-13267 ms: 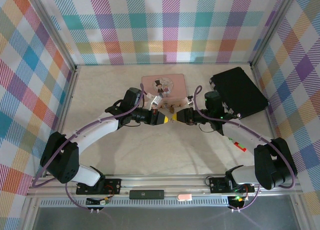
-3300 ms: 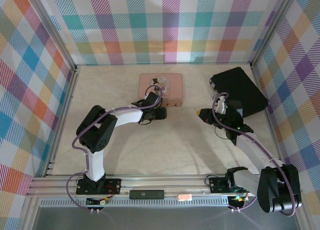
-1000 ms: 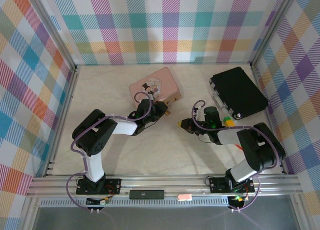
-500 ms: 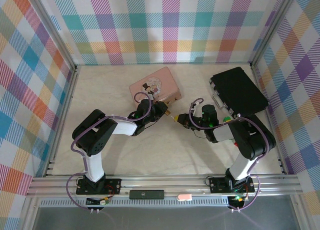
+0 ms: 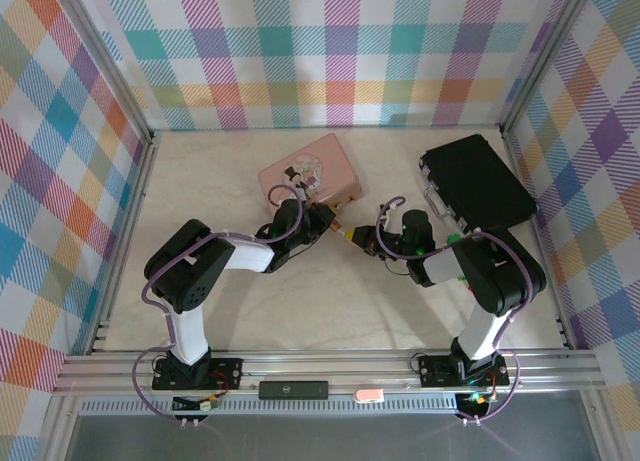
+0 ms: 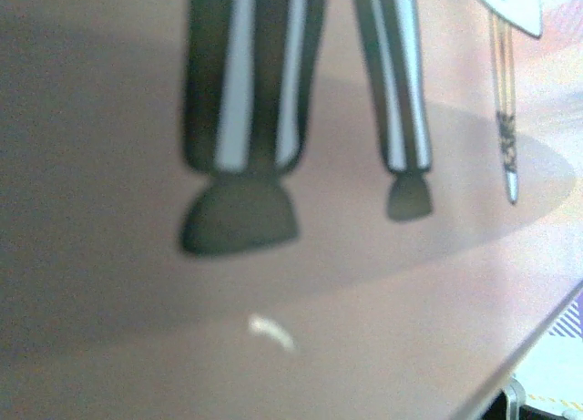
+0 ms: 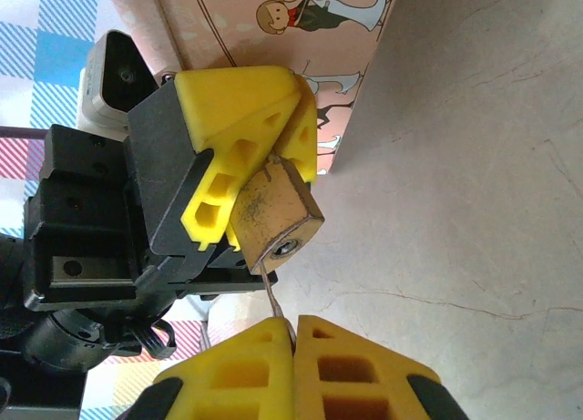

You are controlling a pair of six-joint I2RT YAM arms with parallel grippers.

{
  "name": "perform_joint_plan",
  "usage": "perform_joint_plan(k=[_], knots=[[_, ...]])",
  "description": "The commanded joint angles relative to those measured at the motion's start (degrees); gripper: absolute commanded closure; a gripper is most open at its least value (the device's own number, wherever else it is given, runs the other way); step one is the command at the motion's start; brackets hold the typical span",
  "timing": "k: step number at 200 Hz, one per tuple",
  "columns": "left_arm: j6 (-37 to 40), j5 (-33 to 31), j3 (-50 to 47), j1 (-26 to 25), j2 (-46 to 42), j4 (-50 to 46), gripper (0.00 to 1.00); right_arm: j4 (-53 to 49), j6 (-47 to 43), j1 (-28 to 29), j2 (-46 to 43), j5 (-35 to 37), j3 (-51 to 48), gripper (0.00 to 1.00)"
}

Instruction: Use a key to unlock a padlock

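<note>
In the right wrist view, the right gripper (image 7: 293, 343) has its 2 yellow fingers pressed together on the key (image 7: 271, 297), a thin metal blade that sticks straight out from the fingertips. Directly ahead of it is the padlock (image 7: 273, 215). Its brass body is tilted and its keyhole end faces the key. The blade's tip is at the lock's edge, beside the uncovered keyhole. The left gripper (image 7: 255, 179) clamps the padlock's other end between its 2 fingers, so the lock's long axis roughly lines up with the key.

The coming move looks like a push into the keyhole followed by a twist, and the right arm is the one placed to do both. The pink tin (image 5: 310, 176) lies just behind the left gripper, which leaves little room there. The bare tabletop (image 5: 330, 301) on the near side is open, and the black case (image 5: 478, 181) sits well apart.
</note>
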Motion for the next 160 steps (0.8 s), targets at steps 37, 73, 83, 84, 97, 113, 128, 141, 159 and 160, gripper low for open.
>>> perform_joint_plan(k=[37, 73, 83, 84, 97, 113, 128, 141, 159, 160], knots=[[-5.48, 3.86, -1.34, -1.32, -0.27, 2.28, 1.0, 4.27, 2.3, 0.45, 1.82, 0.29, 0.97, 1.0], [-5.73, 3.95, -1.42, -1.37, -0.18, 2.97, 1.0, 6.9, 3.37, 0.45, 2.2, 0.38, 0.38, 1.0], [-5.77, 4.03, -1.51, -1.44, -0.2, 2.93, 1.0, 7.74, 3.82, 0.44, 2.46, 0.4, 0.49, 1.0], [-5.79, 3.99, -1.56, -1.44, -0.23, 2.93, 1.0, 7.83, 3.9, 0.44, 2.48, 0.42, 0.52, 1.0], [-5.9, 4.01, -1.68, -1.52, -0.26, 2.92, 1.0, 9.03, 4.49, 0.45, 2.93, 0.31, 0.86, 1.0], [-5.97, 3.94, -1.86, -1.7, -0.37, 3.21, 1.0, 10.65, 5.57, 0.46, 3.86, 0.15, 1.34, 1.0], [-6.27, 4.07, -1.96, -2.0, -0.44, 3.9, 1.0, 13.25, 7.46, 0.46, 5.17, -0.08, 1.76, 1.0], [-6.81, 4.2, -2.13, -2.46, -0.61, 4.39, 1.0, 15.94, 9.76, 0.44, 6.17, -0.39, 1.85, 1.0], [-7.31, 4.56, -2.24, -3.06, -1.25, 4.59, 1.0, 19.99, 13.53, 0.44, 6.77, -1.39, 2.01, 1.0], [-7.27, 4.61, -2.27, -3.08, -1.28, 4.55, 1.0, 20.19, 13.71, 0.44, 6.79, -1.49, 2.03, 1.0]])
